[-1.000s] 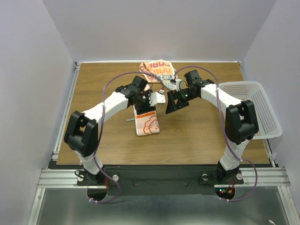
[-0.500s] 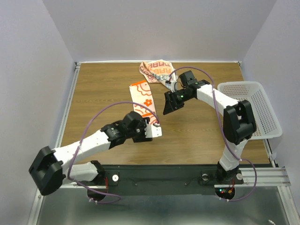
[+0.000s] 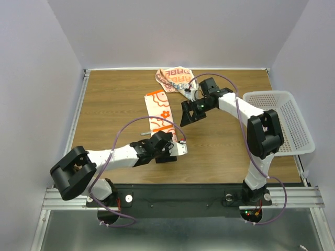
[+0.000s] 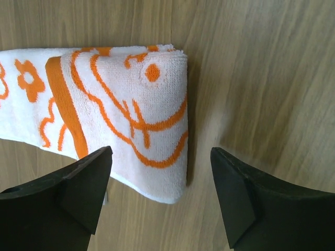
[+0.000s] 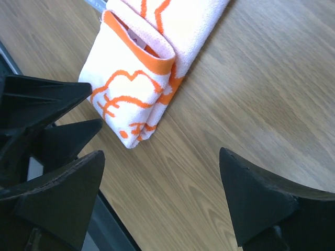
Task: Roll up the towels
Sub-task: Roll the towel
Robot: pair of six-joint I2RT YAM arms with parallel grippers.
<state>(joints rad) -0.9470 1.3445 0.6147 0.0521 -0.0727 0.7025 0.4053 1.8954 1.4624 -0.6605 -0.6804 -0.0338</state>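
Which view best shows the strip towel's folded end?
Left wrist: the fold of the strip towel sits close and centred, layers visible. Right wrist shows it obliquely, off-centre; top external shows the strip, its fold covered.

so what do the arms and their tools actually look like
Both arms match: the left arm and right arm have white links with chunky black joints, and a thin purple cable loops along each. The left tool and right tool are matte black, each with two blunt wedge-shaped fingers. No markings show.
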